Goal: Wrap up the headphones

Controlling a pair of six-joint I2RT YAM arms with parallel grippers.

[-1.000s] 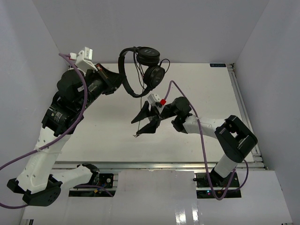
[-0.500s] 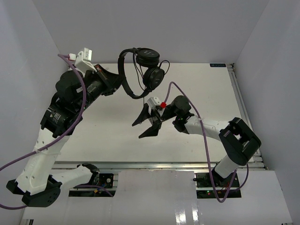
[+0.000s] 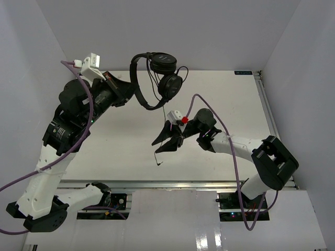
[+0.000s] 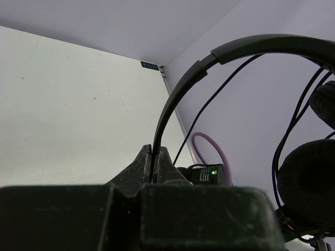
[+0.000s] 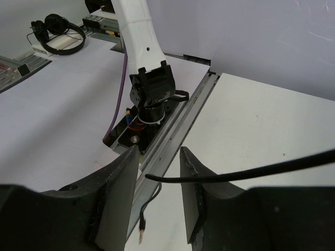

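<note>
The black headphones (image 3: pixel 157 78) hang in the air above the back of the table, with my left gripper (image 3: pixel 128 90) shut on the thin headband (image 4: pixel 178 99). Both earcups show at the right of the left wrist view. The thin cord (image 3: pixel 166 112) drops from the earcups to my right gripper (image 3: pixel 166 141). In the right wrist view the cord (image 5: pixel 235 174) crosses the right finger (image 5: pixel 191 198) and passes into the gap of the right gripper (image 5: pixel 158 157). Its jaws stand apart and are not pinching it. The plug (image 5: pixel 140 238) dangles below.
The white table (image 3: pixel 225 104) has a metal rail (image 3: pixel 172 184) along its near edge and walls on three sides. The left arm's base (image 5: pixel 152 91) and its purple cable (image 5: pixel 118 104) stand beyond the rail. A second pair of headphones (image 5: pixel 57 34) lies off the table.
My right gripper's jaws spread wider, then narrowed round the cord, and the gripper shifted slightly toward the near edge. The plug now hangs lower. The left gripper kept its hold on the headband.
</note>
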